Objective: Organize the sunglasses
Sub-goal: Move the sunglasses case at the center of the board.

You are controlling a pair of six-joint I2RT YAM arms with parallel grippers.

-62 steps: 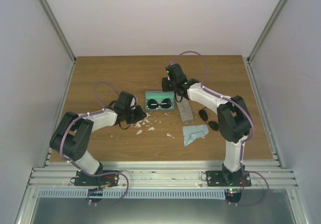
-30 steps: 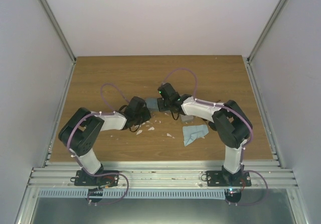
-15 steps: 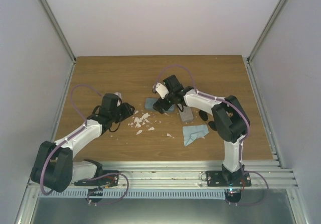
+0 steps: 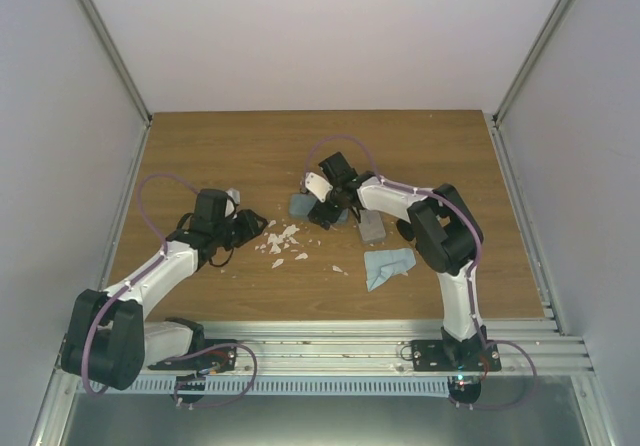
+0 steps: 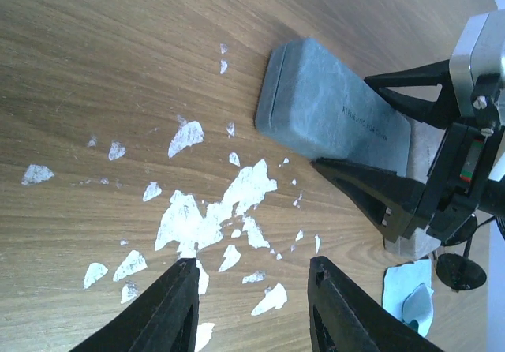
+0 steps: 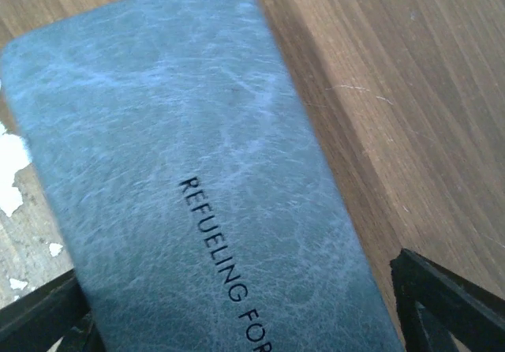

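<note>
A closed blue-grey case [image 4: 300,206] [image 5: 331,119] [image 6: 197,170] lies mid-table with "REFUELING FOR" printed on its lid. My right gripper [image 4: 325,206] [image 6: 245,324] hovers over it, open, one finger on each side of the case and wood showing past the right finger. Both dark lenses of the sunglasses [image 5: 461,269] show beyond the case in the left wrist view; the right arm hides most of that pair from above. My left gripper [image 4: 245,228] [image 5: 248,289] is open and empty, low over white flakes [image 5: 213,214] to the left of the case.
A grey case [image 4: 371,228] [image 5: 410,245] lies right of the blue-grey one. A light-blue cloth [image 4: 388,264] [image 5: 410,285] sits in front of it. White flakes [image 4: 278,241] are scattered on the wood between the arms. Grey walls enclose the table.
The case that lay open with a pair of sunglasses inside is now shut. My left gripper has drawn back to the left and opened. My right gripper has opened over the lid.
</note>
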